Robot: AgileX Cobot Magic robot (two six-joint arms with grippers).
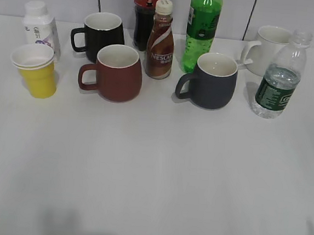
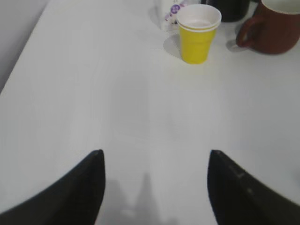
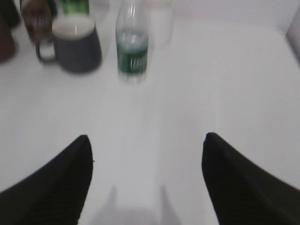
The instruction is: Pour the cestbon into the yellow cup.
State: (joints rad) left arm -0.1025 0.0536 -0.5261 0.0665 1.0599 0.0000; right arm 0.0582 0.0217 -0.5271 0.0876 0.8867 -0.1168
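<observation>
Exterior view: cestbon [image 1: 279,84] stands upright at three o'clock on the table [image 1: 152,172], yellow cup [image 1: 35,71] at nine o'clock, well apart; left gripper [image 2: 154,187] spread wide, cup at twelve o'clock; right gripper [image 3: 146,178] spread too, bottle at twelve o'clock beside a grey mug [image 3: 75,44].

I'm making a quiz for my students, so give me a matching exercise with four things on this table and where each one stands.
Things:
1. cestbon
2. yellow cup
3. Nescafe bottle
4. white mug

Places:
A. far left, in front of the small white bottle
B. back right corner
C. far right, beside the dark blue mug
D. middle, behind the brown mug

Pairs: 1-C, 2-A, 3-D, 4-B
</observation>
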